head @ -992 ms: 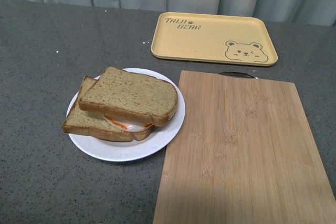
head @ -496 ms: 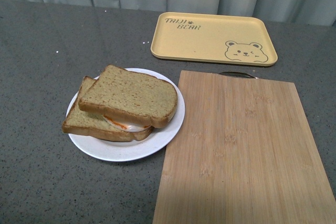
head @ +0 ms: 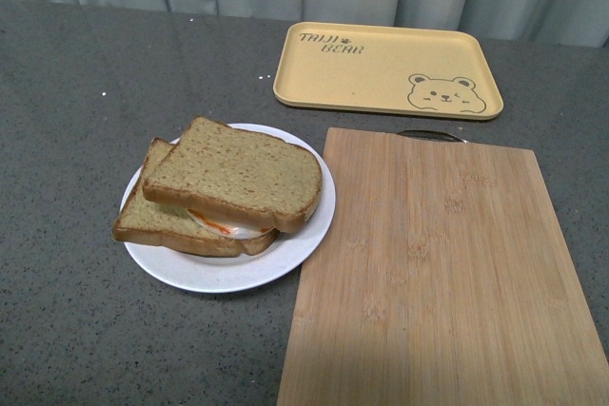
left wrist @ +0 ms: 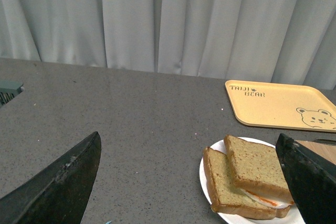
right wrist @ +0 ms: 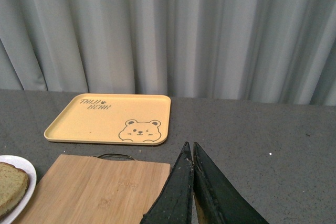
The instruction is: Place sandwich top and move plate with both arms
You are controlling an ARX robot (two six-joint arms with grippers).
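With thick tan-brown sandwich top point(head: 233, 175) set on egg slice point(head: 157, 221) on round white plate point(head: 228, 275), left of bamboo board point(head: 438, 273), likely next: bring spread left tool point(left wrist: 187, 137) and clenched empty right tool point(right wrist: 190, 145) to rim.

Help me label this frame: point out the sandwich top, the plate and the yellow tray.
sandwich top point(head: 238, 173), front view, middle of its upper face.
plate point(head: 224, 275), front view, bare white rim nearest the camera.
yellow tray point(head: 381, 68), front view, bare middle of its floor.
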